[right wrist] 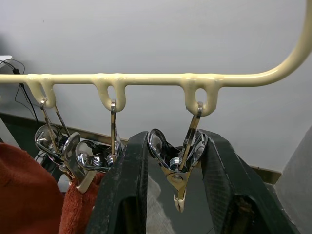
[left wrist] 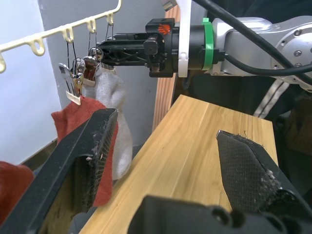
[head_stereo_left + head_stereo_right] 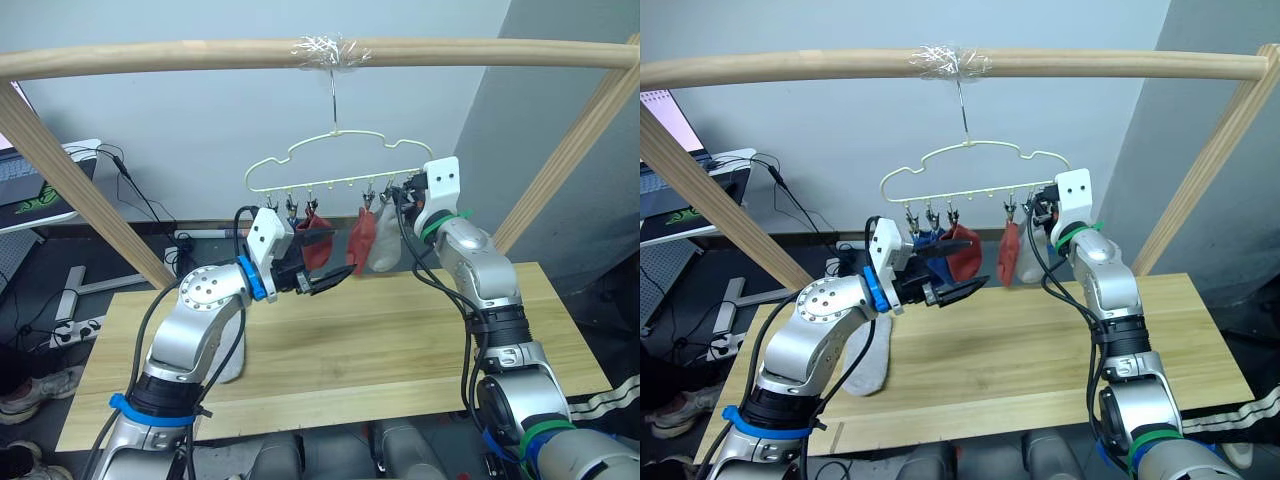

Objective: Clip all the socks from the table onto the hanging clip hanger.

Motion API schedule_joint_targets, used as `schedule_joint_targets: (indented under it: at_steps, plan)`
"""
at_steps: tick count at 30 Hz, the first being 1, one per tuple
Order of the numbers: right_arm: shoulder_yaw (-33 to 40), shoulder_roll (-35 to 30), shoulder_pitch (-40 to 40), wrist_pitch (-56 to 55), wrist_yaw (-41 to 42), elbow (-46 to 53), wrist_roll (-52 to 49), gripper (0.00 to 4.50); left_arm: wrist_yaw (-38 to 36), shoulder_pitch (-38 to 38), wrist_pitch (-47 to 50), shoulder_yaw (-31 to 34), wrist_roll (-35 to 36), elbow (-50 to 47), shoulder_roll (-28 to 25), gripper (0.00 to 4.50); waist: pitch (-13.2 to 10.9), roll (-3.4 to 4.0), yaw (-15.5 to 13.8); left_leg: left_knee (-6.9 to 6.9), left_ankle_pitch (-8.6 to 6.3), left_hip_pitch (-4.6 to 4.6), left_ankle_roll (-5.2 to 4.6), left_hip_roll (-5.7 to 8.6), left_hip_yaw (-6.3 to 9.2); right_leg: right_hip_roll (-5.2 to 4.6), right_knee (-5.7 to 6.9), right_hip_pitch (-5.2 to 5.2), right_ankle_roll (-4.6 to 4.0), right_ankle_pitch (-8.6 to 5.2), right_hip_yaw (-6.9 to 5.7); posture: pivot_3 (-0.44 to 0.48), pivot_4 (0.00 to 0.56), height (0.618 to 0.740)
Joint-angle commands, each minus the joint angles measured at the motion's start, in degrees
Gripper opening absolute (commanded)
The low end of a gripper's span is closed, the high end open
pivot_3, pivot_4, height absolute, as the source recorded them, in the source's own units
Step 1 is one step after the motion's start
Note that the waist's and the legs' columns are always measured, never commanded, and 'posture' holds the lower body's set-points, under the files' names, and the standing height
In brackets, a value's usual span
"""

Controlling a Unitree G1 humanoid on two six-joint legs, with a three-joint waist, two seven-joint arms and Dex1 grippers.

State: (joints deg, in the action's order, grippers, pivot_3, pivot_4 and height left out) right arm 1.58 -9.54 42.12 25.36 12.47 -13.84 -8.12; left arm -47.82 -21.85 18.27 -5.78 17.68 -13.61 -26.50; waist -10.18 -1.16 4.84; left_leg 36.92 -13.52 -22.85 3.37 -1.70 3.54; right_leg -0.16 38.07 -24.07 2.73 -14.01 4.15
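Clipping step: right fingers point(image 1: 171, 195) straddle an end clip point(image 1: 178, 161) at 3 o'clock on the hanger point(image 3: 330, 160); left fingers point(image 2: 170, 161) wide open, empty. Next, fetch the grey sock point(image 3: 865, 365) off the bench point(image 3: 380, 350).

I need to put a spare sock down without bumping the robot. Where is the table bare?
The table is bare across its middle and right, between both arms. Its left end holds a grey sock beneath the left arm. Crowded: the clip hanger, with hung socks and both grippers.
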Motion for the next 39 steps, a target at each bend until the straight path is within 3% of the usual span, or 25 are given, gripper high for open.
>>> schedule_joint_targets:
  at_steps: [1,9,12,15,32,35,39]
  plan:
    - [1.32,0.13,1.75,-1.67,0.36,0.99,-0.91,1.56,-0.16,-1.16,-1.20,0.61,0.64,-1.76,-0.16,3.71,0.00,0.00,0.00,0.00,0.00,0.00,0.00,0.00,0.00,0.00,0.00,0.00,-0.01,0.00,0.00,-0.025,0.137,0.737]
    - [1.57,0.47,1.25,-1.09,0.05,1.79,-1.29,1.56,-0.08,-1.35,-1.11,0.29,0.57,-1.83,0.15,3.71,0.00,0.00,0.01,0.00,0.00,0.00,0.00,0.00,0.00,0.00,0.00,0.00,-0.02,0.01,0.00,-0.026,0.136,0.737]
    - [1.77,0.47,0.95,-1.09,-0.33,2.01,-0.98,2.07,-0.06,-1.49,-1.14,0.15,0.49,-1.83,0.23,3.71,0.00,0.00,0.01,0.00,0.00,0.00,0.00,0.00,0.00,0.00,0.01,0.00,-0.02,0.01,0.00,-0.026,0.137,0.737]
    - [1.43,0.20,1.02,-1.21,-0.22,1.72,-0.27,3.01,-0.05,-1.61,-1.34,0.09,0.35,-1.57,0.30,3.71,0.00,0.00,0.00,0.00,0.00,0.00,0.00,0.00,0.00,0.00,0.00,0.00,-0.03,0.02,0.00,-0.026,0.137,0.737]
    - [1.80,2.14,2.45,-1.40,-0.62,0.24,-0.45,3.01,0.35,-2.00,-2.30,-0.08,-0.13,-0.82,0.68,3.71,0.00,0.00,0.01,0.00,0.00,0.00,0.00,0.00,0.00,0.00,0.01,0.00,-0.02,0.01,0.00,-0.023,0.143,0.737]
    - [1.93,2.38,2.77,-1.78,-0.80,-0.26,-0.35,2.48,0.41,-2.03,-2.32,-0.11,-0.19,-0.78,0.70,3.71,0.00,0.00,0.01,0.00,0.00,0.00,0.00,0.00,0.00,0.00,0.01,0.00,-0.02,0.01,0.00,-0.023,0.143,0.737]
    - [1.90,2.54,3.06,-1.98,-0.85,-0.76,-0.31,2.48,0.56,-2.10,-2.25,-0.20,-0.34,-0.76,0.69,3.71,0.00,0.00,0.00,-0.01,0.00,0.00,0.00,0.00,0.00,0.00,0.00,0.00,-0.03,0.02,0.00,-0.021,0.142,0.737]
